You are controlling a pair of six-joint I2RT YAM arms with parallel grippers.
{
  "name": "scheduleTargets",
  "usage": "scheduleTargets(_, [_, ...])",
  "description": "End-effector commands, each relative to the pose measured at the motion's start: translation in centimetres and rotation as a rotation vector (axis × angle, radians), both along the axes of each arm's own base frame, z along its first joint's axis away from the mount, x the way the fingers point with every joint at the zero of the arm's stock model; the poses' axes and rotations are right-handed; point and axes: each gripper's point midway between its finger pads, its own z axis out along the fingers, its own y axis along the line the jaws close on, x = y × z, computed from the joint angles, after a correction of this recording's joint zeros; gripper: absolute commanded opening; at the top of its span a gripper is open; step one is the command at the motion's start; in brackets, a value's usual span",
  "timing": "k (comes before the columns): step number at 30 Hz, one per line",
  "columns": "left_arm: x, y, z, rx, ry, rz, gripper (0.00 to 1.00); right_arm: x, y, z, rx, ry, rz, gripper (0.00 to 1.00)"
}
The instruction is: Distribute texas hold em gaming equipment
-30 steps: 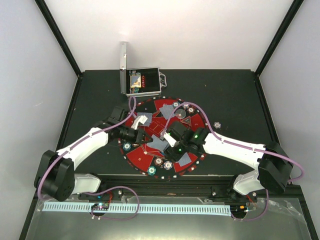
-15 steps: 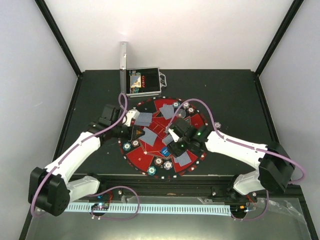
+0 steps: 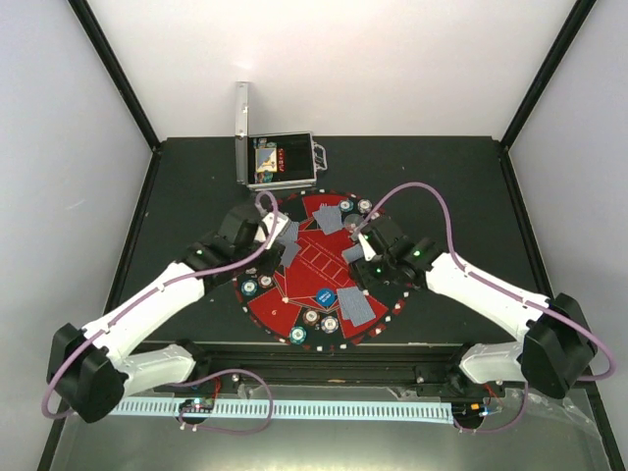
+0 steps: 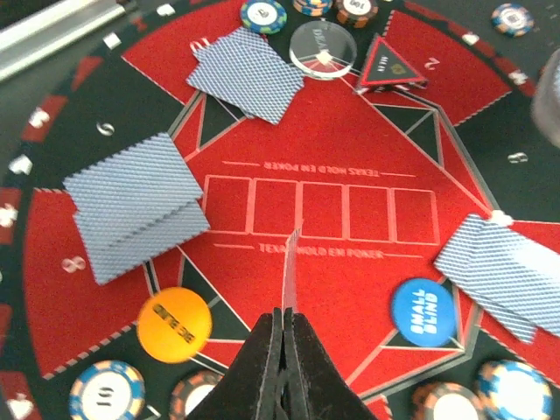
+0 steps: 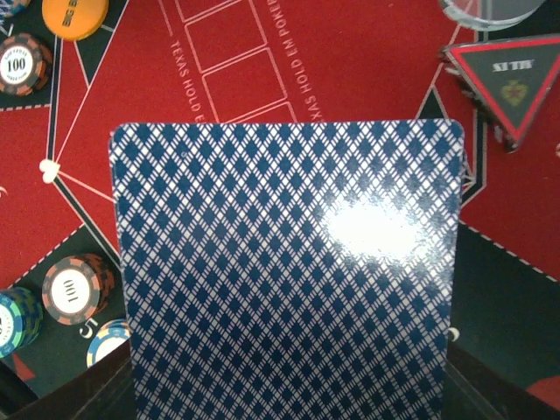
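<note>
— How far along is the dealing?

— A good way, I'd judge. On the red-and-black mat (image 4: 350,149) three small piles of playing cards (image 4: 136,201) lie face down at separate seats. Poker chips (image 4: 105,389) sit round the rim, and the orange disc (image 4: 175,325), the blue disc (image 4: 424,311) and the clear disc (image 4: 322,51) are all laid out. The five outlined boxes in the middle are bare and some seats show no cards, so more dealing looks to be left.

— And the silver case (image 3: 280,162)?

— Open on the dark surface (image 3: 461,186) just behind the mat, with something coloured inside, too small to tell what.

— What are the arms carrying?

— The left gripper (image 4: 285,328) has its jaws pressed together on a thin card (image 4: 290,267). Seen edge-on, it stands straight out of the fingertips over the near line of the boxes, between the orange disc and the blue one.

— The right?

— The right gripper (image 3: 365,245) is over the mat's right side. Its wrist view is filled by a blue-backed card (image 5: 289,262) rising from between the jaws. They show only as dark corners at its lower edges and seem clamped on its sides. One card or a pack, I cannot tell.
</note>
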Motion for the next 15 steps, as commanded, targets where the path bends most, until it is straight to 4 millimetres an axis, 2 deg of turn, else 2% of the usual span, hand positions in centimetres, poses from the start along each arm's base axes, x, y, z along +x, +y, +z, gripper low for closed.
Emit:
scheduleTargets(1, [3.5, -0.3, 2.1, 0.176, -0.244, 0.029, 0.02, 1.2, -0.9, 1.2, 0.030, -0.051, -0.051, 0.62])
scheduleTargets(5, [4.3, -2.1, 0.9, 0.328, -0.323, -0.031, 0.02, 1.3, -1.5, 1.3, 0.035, -0.056, -0.066, 0.62])
scheduleTargets(10, [4.7, -3.7, -3.0, 0.499, -0.293, -0.092, 0.02, 1.4, -1.7, 1.4, 0.049, -0.052, -0.079, 0.62])
scheduleTargets(15, [5.1, -3.5, -5.1, 0.629, -0.318, -0.070, 0.02, 1.5, -1.6, 1.3, 0.062, -0.048, -0.078, 0.62])
